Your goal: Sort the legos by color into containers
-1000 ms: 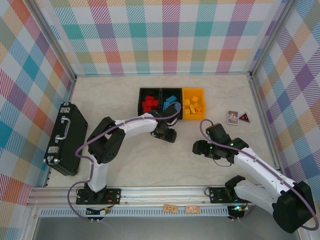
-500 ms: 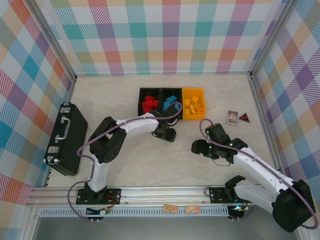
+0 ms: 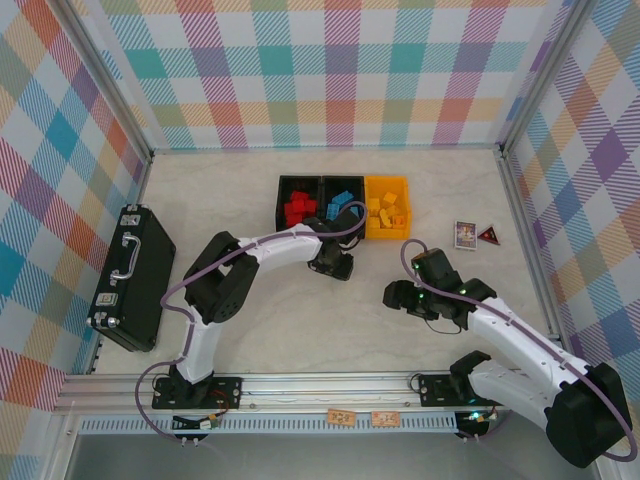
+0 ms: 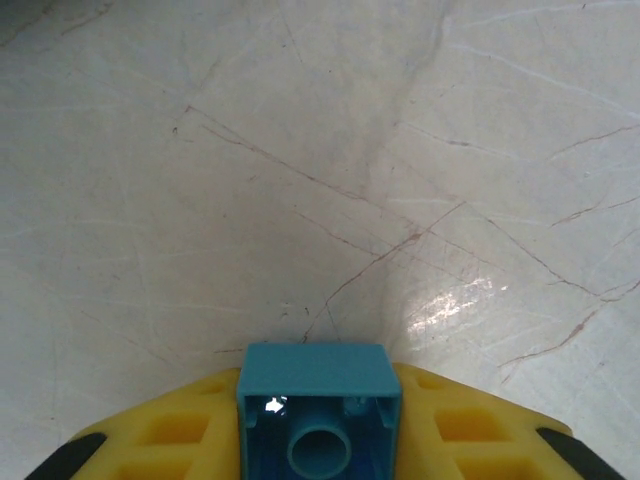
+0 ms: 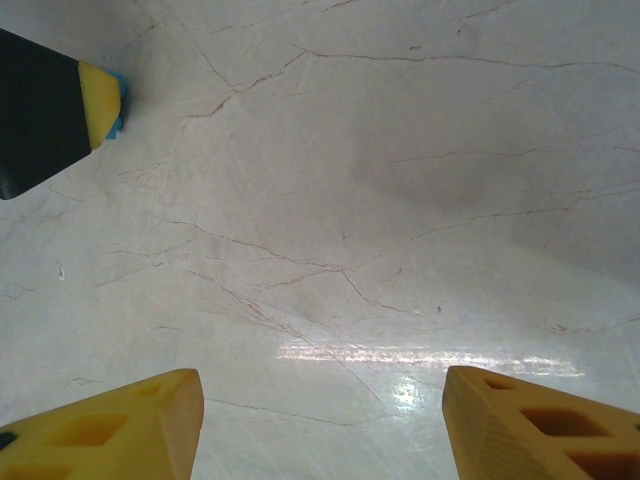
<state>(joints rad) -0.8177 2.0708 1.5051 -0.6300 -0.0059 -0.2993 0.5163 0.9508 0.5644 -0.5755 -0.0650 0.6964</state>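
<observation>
My left gripper (image 4: 320,425) is shut on a blue lego (image 4: 320,372), held hollow underside toward the camera between the yellow fingers (image 4: 175,432), just above the bare tabletop. In the top view the left gripper (image 3: 334,266) sits just in front of the containers: a black bin (image 3: 281,204) with red legos (image 3: 298,209), a black bin (image 3: 325,184) with blue legos (image 3: 342,205), and a yellow-orange bin (image 3: 387,181) with yellow legos (image 3: 385,213). My right gripper (image 3: 396,296) is open over empty table, its fingers (image 5: 135,420) wide apart. In the right wrist view the left gripper's finger (image 5: 50,110) holds the blue lego (image 5: 118,108).
A large black case with a handle (image 3: 130,275) lies at the left edge. A card (image 3: 466,234) and a small red triangle (image 3: 488,235) lie right of the bins. Metal frame rails (image 3: 300,385) run round the table.
The left gripper's jaws have closed on the blue lego. Its arm has shifted slightly toward the bins. The right gripper has barely moved.
</observation>
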